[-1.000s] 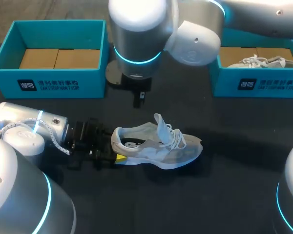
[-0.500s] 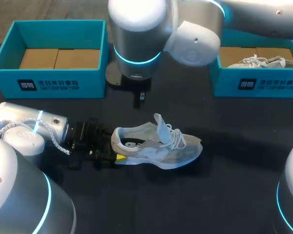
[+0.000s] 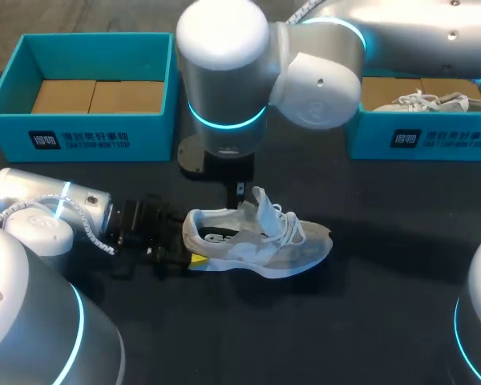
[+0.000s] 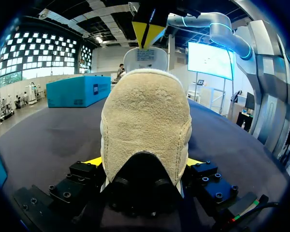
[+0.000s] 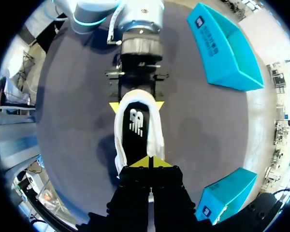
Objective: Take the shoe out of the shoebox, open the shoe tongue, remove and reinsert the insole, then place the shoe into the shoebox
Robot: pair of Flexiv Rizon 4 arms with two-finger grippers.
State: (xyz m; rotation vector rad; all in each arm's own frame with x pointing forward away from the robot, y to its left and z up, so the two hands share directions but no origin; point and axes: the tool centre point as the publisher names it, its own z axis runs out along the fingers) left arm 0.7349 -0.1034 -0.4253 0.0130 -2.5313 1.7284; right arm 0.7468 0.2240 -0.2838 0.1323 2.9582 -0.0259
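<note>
The shoe (image 3: 256, 241) is lying on its sole in the middle of the counter (image 3: 369, 321), outside both boxes. Its long axis is running side to side, with the heel pointing at the left arm and the toe pointing away towards the right.

The left hand (image 3: 186, 245) is lying low along the counter, in line with that axis. It is pinching the heel between its two fingers, one yellow tip on each flank, so the shoe is being braced from behind.

The right hand (image 3: 239, 192), on the arm reaching in from the right, is hanging straight down over the shoe's opening. Its fingers are pressed together tip to tip, and I am not seeing anything caught between them.

The upright tongue (image 3: 264, 207) is standing just toe-side of those tips, and the dark insole (image 5: 136, 128) is lying exposed below them, stretching back towards the clamped heel.

So the left hand is the nearer one to the work, with the right still hanging above it. To my eye, whatever comes next is hanging on that drop: almost straight down into the mouth of the shoe, between the tongue and the heel. The fingers would need to part first, I would think.
</note>
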